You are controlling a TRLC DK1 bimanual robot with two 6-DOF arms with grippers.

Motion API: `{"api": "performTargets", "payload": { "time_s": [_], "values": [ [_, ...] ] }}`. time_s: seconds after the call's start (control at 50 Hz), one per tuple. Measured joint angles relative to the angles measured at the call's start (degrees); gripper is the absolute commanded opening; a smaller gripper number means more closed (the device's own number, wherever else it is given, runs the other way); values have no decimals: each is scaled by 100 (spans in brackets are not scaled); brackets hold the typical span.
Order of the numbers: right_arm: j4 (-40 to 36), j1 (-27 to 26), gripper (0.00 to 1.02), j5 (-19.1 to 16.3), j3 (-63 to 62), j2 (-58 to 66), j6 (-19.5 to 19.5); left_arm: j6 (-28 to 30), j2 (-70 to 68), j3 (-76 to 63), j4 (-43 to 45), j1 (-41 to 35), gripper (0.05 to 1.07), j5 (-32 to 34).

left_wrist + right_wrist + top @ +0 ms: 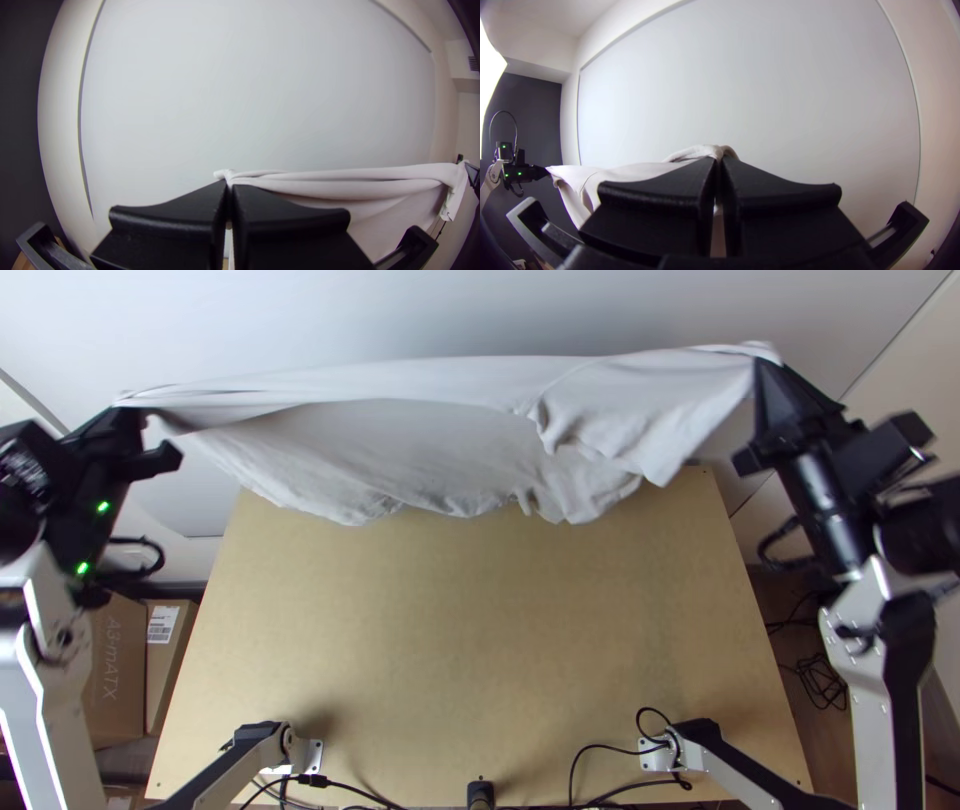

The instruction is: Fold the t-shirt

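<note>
Left gripper point(128, 410): narrow, flat black fingers pinched together on one upper corner of the white t-shirt point(330, 455). Right gripper point(768, 363): likewise pressed nearly together, with the opposite upper corner between its tips. Both stand raised and well apart, beyond the table's far corners as seen from the top view, left one at the picture's left, right one at its right.

Left arm point(35, 670) runs up the left side of the top view, its dark wrist angled inward at the end; right arm point(860, 670) runs up the right side, wrist slanting inward towards the cloth.

T-shirt strung between the two, top edge drawn nearly straight. Below it the fabric droops in a loose, wrinkled belly, bunched more towards the right gripper; its uneven lower edge overlaps the far edge of the wooden table point(480, 610) in the top view.

Left wrist view: folds running lengthwise along the taut edge, a short flap hanging at the right gripper. Right wrist view: left arm's green lights against a dark wall point(535, 100).
</note>
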Motion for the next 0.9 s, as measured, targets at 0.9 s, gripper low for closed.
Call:
{"api": "performTargets", "payload": {
  "time_s": [0.9],
  "values": [
    [-1095,752,2,-212,-1585,-2570,640,-485,-4509,-4057,-944,-1425,8,120]
  ]
}}
